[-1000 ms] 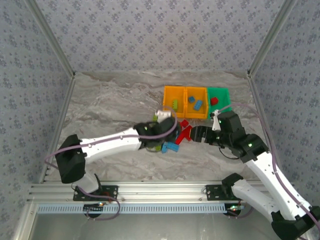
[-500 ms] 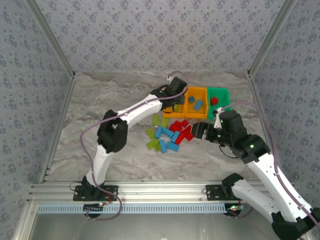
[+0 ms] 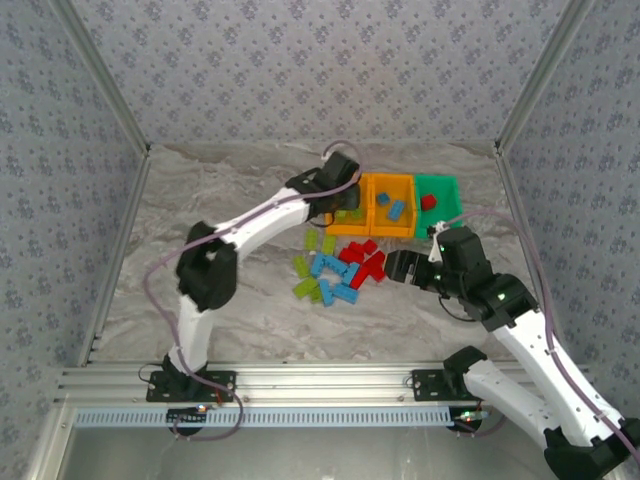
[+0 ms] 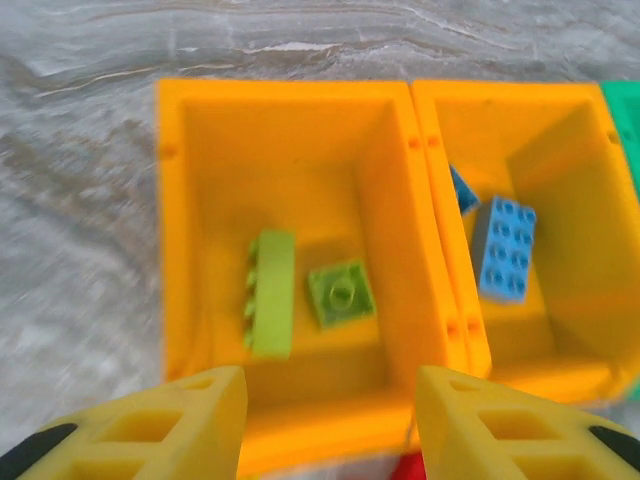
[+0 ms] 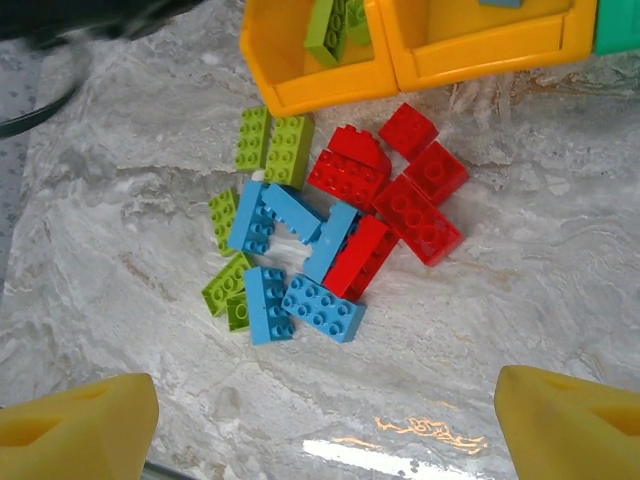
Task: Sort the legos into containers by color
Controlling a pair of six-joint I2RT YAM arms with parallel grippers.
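A pile of loose legos lies mid-table: red (image 3: 365, 262), light blue (image 3: 335, 275) and lime green (image 3: 308, 265). Three containers stand in a row behind it: a left orange bin (image 4: 300, 440), a middle orange bin (image 4: 560, 375) and a green bin (image 3: 440, 180). My left gripper (image 4: 330, 425) hovers open over the left orange bin's near wall with nothing between its fingers. Inside that bin lie a long green lego (image 4: 272, 305) and a small square one (image 4: 341, 293). Blue legos (image 4: 505, 247) lie in the middle bin. My right gripper (image 5: 325, 430) hangs open above bare table, just right of the pile.
A red lego (image 3: 428, 202) sits in the green bin. In the right wrist view the red legos (image 5: 400, 195) lie closest to the bins, the blue (image 5: 300, 260) and green (image 5: 272, 140) further left. Marbled table extends to the left of the pile.
My left arm has swung from the pile up to the left orange bin, and its jaws have opened there. The right arm has barely shifted.
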